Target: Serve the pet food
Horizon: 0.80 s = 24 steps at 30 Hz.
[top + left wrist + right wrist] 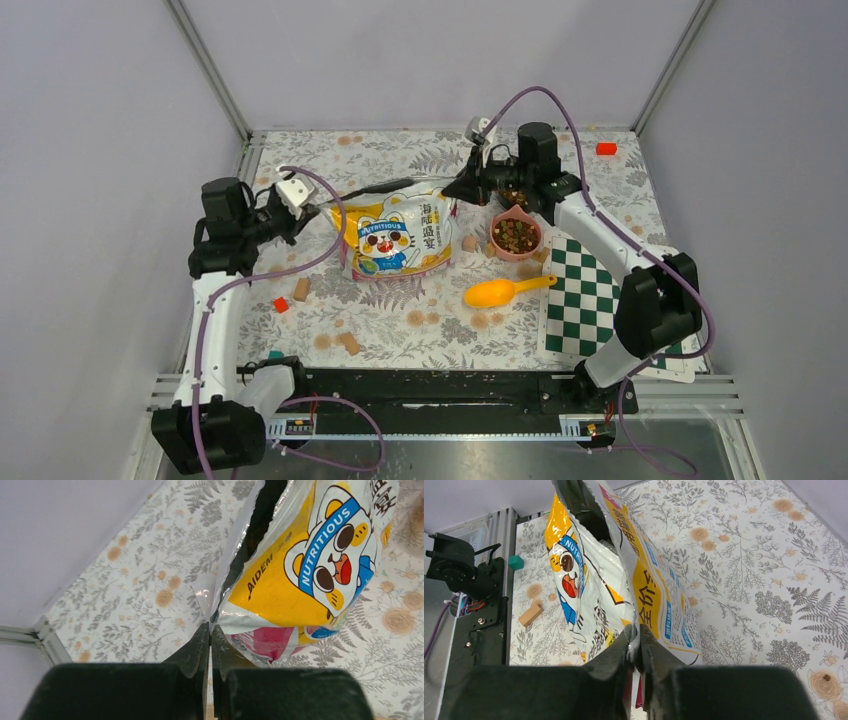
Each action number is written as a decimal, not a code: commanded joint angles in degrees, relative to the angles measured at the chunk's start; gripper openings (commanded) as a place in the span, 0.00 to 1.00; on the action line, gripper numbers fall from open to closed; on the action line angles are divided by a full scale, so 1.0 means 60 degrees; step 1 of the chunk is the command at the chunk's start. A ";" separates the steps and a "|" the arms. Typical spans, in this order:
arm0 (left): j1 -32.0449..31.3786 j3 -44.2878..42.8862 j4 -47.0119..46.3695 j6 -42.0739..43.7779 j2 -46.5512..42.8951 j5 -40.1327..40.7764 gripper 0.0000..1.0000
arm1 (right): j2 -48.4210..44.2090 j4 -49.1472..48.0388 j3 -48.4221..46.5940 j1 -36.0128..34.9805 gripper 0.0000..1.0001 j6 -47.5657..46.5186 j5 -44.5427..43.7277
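Nearest my bases, a wooden cube (349, 343) lies on the floral table (400, 310), with the checkered mat (590, 290) off to the right. Just beyond, the yellow scoop (495, 293) lies beside the mat. Past it sits the pink bowl (493, 238), holding the pet food (516, 234). To the bowl's left stands the bag (395, 238). My left gripper (210, 626) is pressed together on the bag's left top corner, and my right gripper (638, 632) pinches the opposite corner, so the mouth gapes dark between them. Farthest off, a red block (606, 148) rests near the right back corner.
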<state>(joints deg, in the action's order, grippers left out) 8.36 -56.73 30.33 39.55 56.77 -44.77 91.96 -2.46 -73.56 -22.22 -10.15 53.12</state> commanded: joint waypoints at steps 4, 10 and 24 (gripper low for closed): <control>0.0437 -0.0285 -0.2093 -0.0509 -0.0521 0.0108 0.35 | -0.0560 -0.0001 -0.0449 0.0306 0.40 -0.0435 -0.0096; 0.0391 -0.0694 -0.2127 -0.1113 -0.0498 -0.1551 0.57 | -0.0528 0.1747 -0.1468 0.0141 0.61 -0.1217 0.0384; -0.0457 -0.0876 -0.1355 -0.0283 0.0555 -0.1865 0.67 | 0.0092 0.3873 -0.2585 -0.0764 0.74 -0.3488 -0.1041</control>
<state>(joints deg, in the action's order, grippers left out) 7.25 -58.85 21.32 34.33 57.14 -54.06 91.37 17.82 -85.36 -25.28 -26.09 49.91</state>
